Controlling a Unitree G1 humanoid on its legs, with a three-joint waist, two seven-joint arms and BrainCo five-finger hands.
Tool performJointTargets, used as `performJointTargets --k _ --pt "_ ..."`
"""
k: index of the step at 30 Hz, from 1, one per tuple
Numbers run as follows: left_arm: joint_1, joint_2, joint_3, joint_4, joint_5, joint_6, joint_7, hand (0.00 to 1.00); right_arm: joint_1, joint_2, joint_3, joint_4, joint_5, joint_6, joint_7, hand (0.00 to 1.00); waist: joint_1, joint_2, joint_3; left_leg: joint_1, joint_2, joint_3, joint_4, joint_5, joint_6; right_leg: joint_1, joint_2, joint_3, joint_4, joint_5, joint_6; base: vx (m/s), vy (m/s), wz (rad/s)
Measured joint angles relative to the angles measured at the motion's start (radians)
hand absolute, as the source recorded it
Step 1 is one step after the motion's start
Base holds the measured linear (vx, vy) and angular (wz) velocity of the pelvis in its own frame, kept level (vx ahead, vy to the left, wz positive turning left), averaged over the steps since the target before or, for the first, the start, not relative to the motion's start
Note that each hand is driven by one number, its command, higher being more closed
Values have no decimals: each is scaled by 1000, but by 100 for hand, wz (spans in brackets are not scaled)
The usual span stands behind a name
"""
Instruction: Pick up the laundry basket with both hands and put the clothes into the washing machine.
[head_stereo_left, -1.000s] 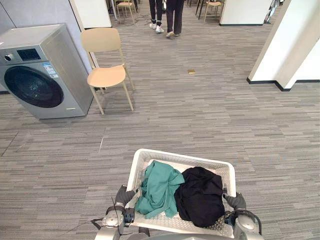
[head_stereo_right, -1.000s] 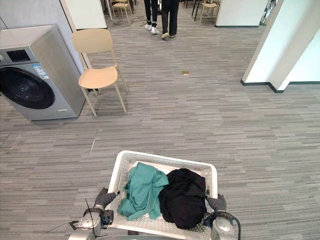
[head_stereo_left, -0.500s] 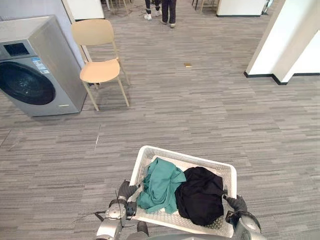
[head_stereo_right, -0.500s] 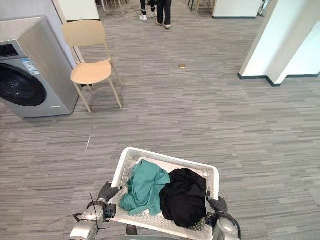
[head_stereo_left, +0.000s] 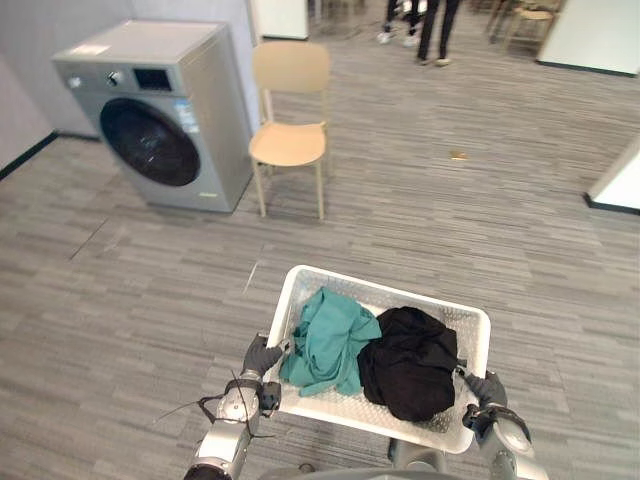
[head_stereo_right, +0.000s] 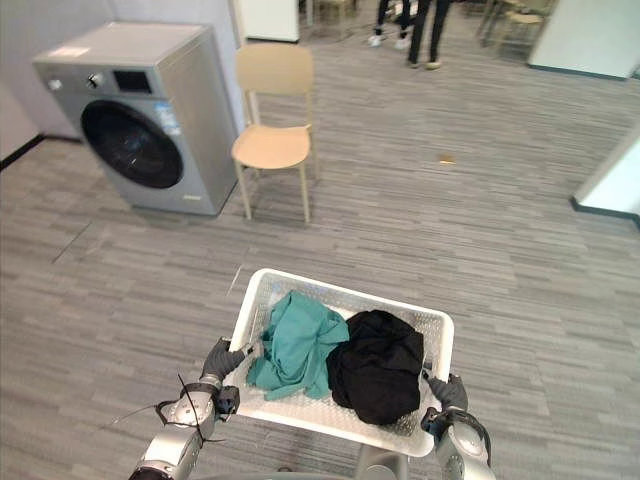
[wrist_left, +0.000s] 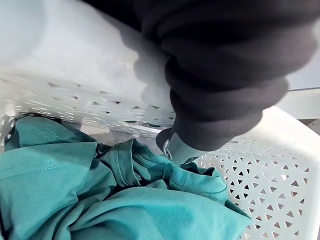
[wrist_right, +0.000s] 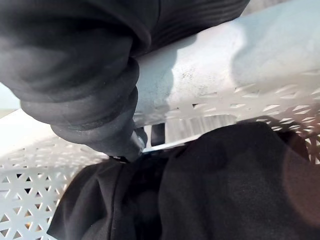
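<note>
Grey striped carpet (head_stereo_left: 520, 240) runs across an open room. Low in front of us is the white laundry basket (head_stereo_left: 385, 290), set between our two hands, with the left hand (head_stereo_left: 262, 355) at its left rim and the right hand (head_stereo_left: 487, 388) at its right rim. Each hand's dark cover lies over the rim, and both hands are closed round it. Inside lie a teal garment (head_stereo_left: 325, 340) on the left and a black garment (head_stereo_left: 410, 360) touching it on the right. The washing machine (head_stereo_left: 165, 115) stands well apart, ahead to the left. Its round door (head_stereo_left: 148, 142) looks shut, and a pale chair (head_stereo_left: 290, 140) is just beside it. A person's legs (head_stereo_left: 432, 25) show far off. We judge the pick-up done. Walking over, opening the door and loading the clothes are all left.
</note>
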Motion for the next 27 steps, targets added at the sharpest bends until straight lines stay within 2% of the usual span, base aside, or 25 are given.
performJointTargets --k 1,3,4,5,6,7,8,9,10,11,12,13,14,16,17,18,19,20,21,22,23,24,25,26,27 --pt "-7 0 0 0 0 0 -4 100 0 3 -6 -5 0 0 0 100 -1 -5 7 12 -3 -10 -9 -6 0 1 5 -23 -126 29 9 342 -109 90" --pt "-13 15 0 1 0 3 -14 100 3 22 -12 -7 0 0 -5 100 12 -30 24 93 -12 -26 -51 -45 -18 24 36 -49 -520 159 8 511 -232 44" --pt "-13 17 -2 1 0 4 -15 100 9 24 -12 -14 1 1 -7 100 12 -34 24 113 -13 -38 -48 -68 -18 19 39 -39 -537 170 4 699 -329 44" --pt "-13 14 -5 1 1 5 -16 100 24 24 -13 -50 2 2 -15 100 8 -27 22 156 1 -63 -37 -124 -21 12 60 24 -497 181 -24 548 -254 43" --pt "-12 5 -5 1 1 6 -16 100 34 20 -16 -70 2 2 -18 100 1 -13 14 175 31 -71 -29 -152 -26 12 91 54 -450 217 -76 909 -375 85" --pt "-9 -16 -2 -1 1 2 -17 100 57 11 -28 -107 4 -1 -19 100 -20 38 -8 155 85 -60 97 -187 -59 10 129 33 -350 210 -102 772 -322 69" --pt "-17 -24 0 -4 3 4 -17 100 51 11 -36 -107 4 1 -19 100 -24 45 -8 112 98 -38 209 -185 -64 23 144 13 -329 172 -108 923 -427 80" --pt "-16 -24 0 -24 4 12 -20 100 56 11 -39 -109 14 3 -16 100 -29 57 -3 -8 142 0 530 -115 -155 99 174 -10 -352 137 -124 594 -323 33" --pt "-5 -24 3 -32 4 13 -27 100 61 10 -38 -118 15 6 -17 100 -25 67 -1 -69 168 2 695 -37 -193 146 202 -19 -374 126 -136 766 -382 3" --pt "21 -24 11 -44 4 11 -35 100 61 6 -25 -127 15 13 -18 100 3 83 5 -166 230 28 997 36 -242 249 264 -17 -421 101 -154 619 -269 -35" --pt "33 -23 18 -44 4 12 -37 100 66 5 -14 -126 15 18 -18 100 18 86 13 -212 266 53 1157 29 -228 334 300 -8 -465 90 -167 744 -312 -45" --pt "42 -23 25 -44 4 13 -39 100 67 4 -8 -123 15 25 -19 100 26 78 21 -254 283 77 1248 7 -194 414 317 5 -507 85 -174 680 -271 -36" --pt "49 -22 34 -44 4 12 -40 100 62 2 4 -119 15 30 -22 100 45 58 28 -324 293 137 1263 -24 -155 487 318 33 -556 81 -180 759 -270 -48" --pt "43 -25 44 -46 3 12 -40 100 25 -9 11 -96 15 33 -21 100 76 44 41 -435 301 213 1122 -46 -120 544 306 75 -604 81 -180 622 -123 -56" --pt "40 -24 60 -46 3 12 -39 100 -14 -12 25 -70 15 42 -24 100 82 39 55 -488 290 241 941 -51 -112 583 296 97 -634 79 -178 536 2 -59" --pt "44 -23 80 -42 3 16 -39 100 -33 -15 49 -53 15 45 -25 100 92 30 62 -495 260 264 674 -38 -125 618 278 118 -655 68 -163 643 61 -61" --pt "46 -22 88 -43 3 16 -39 100 -34 -16 58 -53 15 45 -25 100 101 28 63 -488 241 264 517 -13 -152 634 268 128 -660 51 -147 528 118 -54" --pt "56 -25 95 -44 3 16 -39 100 -35 -22 70 -54 15 45 -25 100 105 38 57 -480 218 253 289 47 -187 663 265 144 -675 23 -120 618 194 -50" --pt "71 -38 97 -43 2 16 -39 100 -30 -36 74 -52 15 48 -24 100 106 70 47 -501 223 234 142 73 -211 713 283 162 -698 -42 -80 530 223 -41" --pt "76 -44 97 -36 2 17 -39 100 -25 -39 75 -47 14 52 -23 100 105 88 40 -501 220 231 138 83 -196 748 287 168 -701 -74 -64 562 301 -35" --pt "83 -40 99 -29 3 22 -36 100 -23 -26 76 -37 9 60 -26 100 110 84 29 -498 203 216 185 206 -134 783 268 177 -688 -113 -47 475 263 -21" --pt "95 -33 105 -29 3 25 -36 100 -14 -14 77 -33 3 66 -27 100 112 44 12 -496 170 229 217 255 -108 773 220 178 -623 -159 -34 682 341 -14" --pt "102 -31 106 -30 3 27 -36 100 -12 -12 78 -23 0 66 -21 100 103 6 1 -492 131 240 265 232 -66 688 160 184 -401 -196 -30 556 249 -2" --pt "103 -29 105 -30 3 28 -37 100 -12 -11 78 -15 0 65 -20 100 101 -3 1 -481 118 246 275 211 -47 641 138 185 -282 -188 -28 679 306 10" --pt "103 -13 106 -30 3 35 -37 100 -12 4 78 -9 0 67 -19 100 99 -36 10 -437 79 258 278 176 -35 538 80 194 -22 -112 15 465 209 18"
